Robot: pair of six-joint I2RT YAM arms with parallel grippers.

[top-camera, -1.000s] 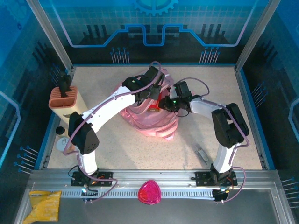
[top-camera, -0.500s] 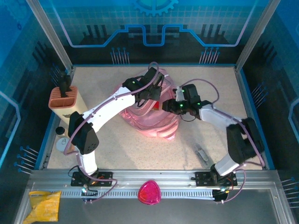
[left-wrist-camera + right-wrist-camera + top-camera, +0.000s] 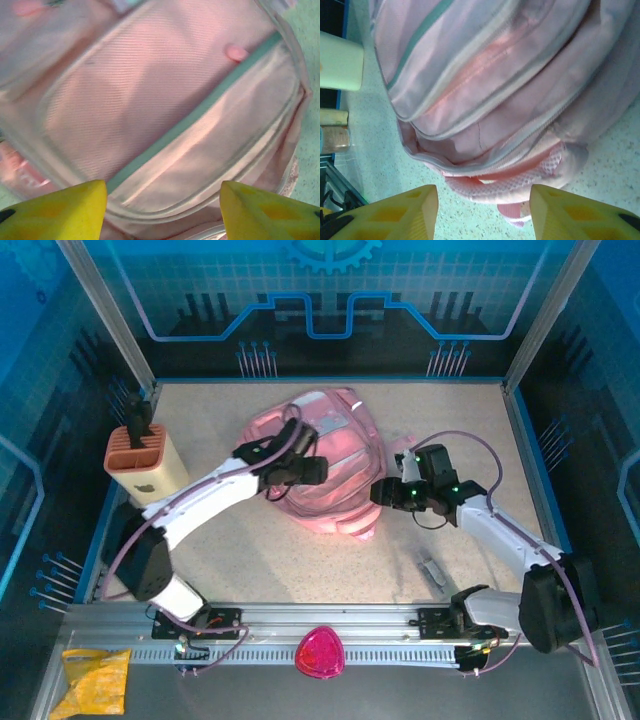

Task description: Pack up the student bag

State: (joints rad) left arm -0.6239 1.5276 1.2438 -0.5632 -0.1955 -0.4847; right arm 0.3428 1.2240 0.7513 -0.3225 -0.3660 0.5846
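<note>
Student bag [image 3: 325, 465] first, folks: big, pink and slumped in the middle of the worktop [image 3: 200, 410], with its front panel facing up. From the left wrist camera we look straight onto ribbed pink fabric crossed by a teal zip line.

Next in size, well off the bag's left side, we have the peach slotted holder [image 3: 140, 458], standing upright with something dark poking out of its top. Nearer to us than the bag and far off to its left, the yellow packet [image 3: 95, 680] lies on the metal frame.

Now the grippers. The left gripper [image 3: 312, 470] hangs over the bag's left half, jaws spread wide, nothing between them. The right gripper [image 3: 385, 490] sits just beside the bag's right edge, also wide apart and empty; its camera shows us the bag's side and a pink mesh pocket low down.

Smaller still, the magenta rounded triangle [image 3: 320, 651] rests on the rail straight in front of the bag. The white disc [image 3: 133, 550] lies off the bag's near-left, and the little grey piece [image 3: 433, 570] off its near-right.
</note>
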